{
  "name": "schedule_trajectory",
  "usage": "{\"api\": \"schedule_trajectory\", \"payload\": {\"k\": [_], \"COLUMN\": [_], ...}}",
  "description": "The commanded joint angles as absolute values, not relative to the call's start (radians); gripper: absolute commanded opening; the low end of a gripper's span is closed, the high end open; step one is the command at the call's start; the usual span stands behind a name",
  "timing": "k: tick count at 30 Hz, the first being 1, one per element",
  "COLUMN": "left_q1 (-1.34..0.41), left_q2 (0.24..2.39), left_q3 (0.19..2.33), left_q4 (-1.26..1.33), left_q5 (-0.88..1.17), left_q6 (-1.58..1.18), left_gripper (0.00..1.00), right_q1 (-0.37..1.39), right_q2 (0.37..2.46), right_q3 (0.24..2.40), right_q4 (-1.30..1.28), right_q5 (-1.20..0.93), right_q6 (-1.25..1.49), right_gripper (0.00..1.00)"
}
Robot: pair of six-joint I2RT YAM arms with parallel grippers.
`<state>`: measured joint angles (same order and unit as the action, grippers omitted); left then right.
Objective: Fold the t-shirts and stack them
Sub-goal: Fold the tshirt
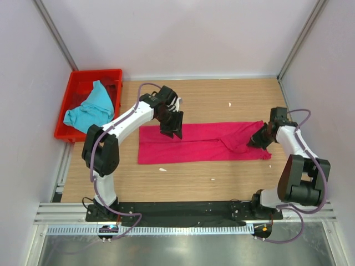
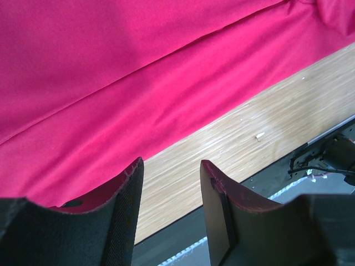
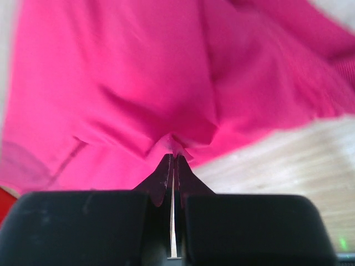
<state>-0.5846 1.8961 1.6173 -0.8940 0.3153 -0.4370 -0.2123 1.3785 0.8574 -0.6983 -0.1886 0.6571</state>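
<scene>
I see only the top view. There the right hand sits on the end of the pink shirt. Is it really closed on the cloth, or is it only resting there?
Observer: It is closed on the cloth. In the right wrist view the right hand is shut and pinches a small fold of the pink shirt.
Operator: Thank you. And the left hand, does it hold cloth too?
Observer: No. The left wrist view shows the left hand open with nothing in it. Bare table shows in the gap, and the shirt's edge lies just beyond.
</scene>
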Motion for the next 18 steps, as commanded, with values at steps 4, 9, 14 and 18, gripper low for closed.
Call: {"api": "schedule_trajectory", "payload": {"k": [4,9,14,18], "left_q1": [-0.583,-0.583,-0.581,-0.583], "left_q2": [1.901,1.904,1.905,1.91], "left_q3": [1.657,1.652,1.651,1.651], "left_q4": [-0.882,-0.893,-0.897,-0.896], "left_q5": [0.339,0.336,0.336,0.331], "left_q6": [-0.428,-0.417,-0.413,-0.411], "left_gripper": [0.47,0.46,0.46,0.46], "right_q1": [-0.212,-0.21,-0.21,-0.212], "right_q2": [1.566,1.716,1.861,1.916], "right_q3": [1.067,1.219,1.382,1.485], "right_q4": [-0.667,-0.623,-0.621,-0.67], "right_q5": [-0.207,-0.236,-0.245,-0.229], "right_q6": [0.65,0.658,0.621,0.554], "right_gripper": [0.01,0.01,0.02,0.14]}}
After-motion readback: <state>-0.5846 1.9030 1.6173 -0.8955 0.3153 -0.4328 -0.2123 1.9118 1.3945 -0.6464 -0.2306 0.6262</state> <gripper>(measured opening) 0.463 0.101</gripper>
